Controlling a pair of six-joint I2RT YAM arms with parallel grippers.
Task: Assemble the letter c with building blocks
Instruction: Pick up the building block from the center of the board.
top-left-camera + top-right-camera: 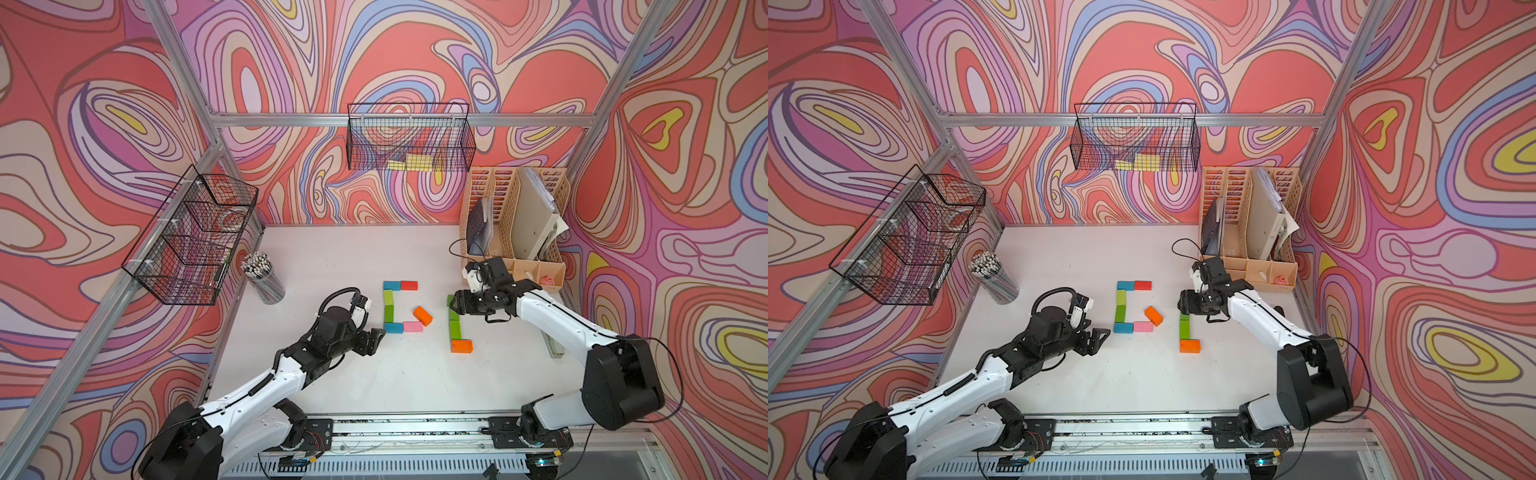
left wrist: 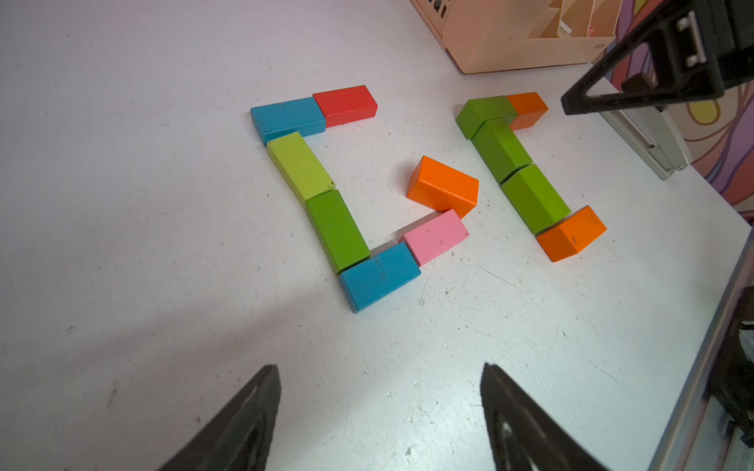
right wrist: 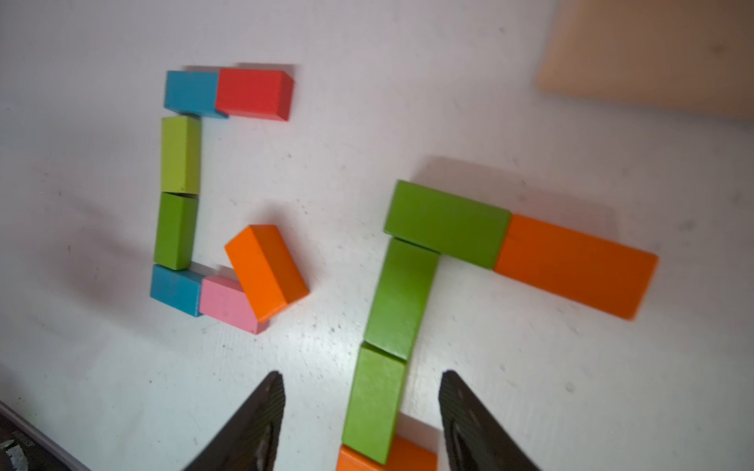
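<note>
1. Table (image 1: 332,257): building blocks (image 1: 409,285) form two Cs mid-table, the green-orange C (image 1: 454,328) at 3 o'clock of the multicoloured C (image 1: 388,309).
2. Loose orange block (image 1: 422,316): skewed in the multicoloured C's mouth; probably light, rigid and smooth, so grip its long sides.
3. Left jaws wide, empty; right jaws parted, empty.

Painted wood on a worn matt desk (image 2: 122,204)
The building blocks (image 2: 338,230) look like painted wood: smooth, softly satin, with small nicks and dark specks in the paint. The desk is a matt white board, scratched and speckled with grime. The right fingers (image 3: 257,424) are matt black plastic with fine ribbing. The file organiser (image 2: 510,45) is matt peach plastic; the wire baskets (image 1: 409,137) are thin black metal mesh; the frame rail (image 1: 291,119) is brushed bare aluminium; the arm shells (image 1: 552,316) are glossy white plastic.
</note>
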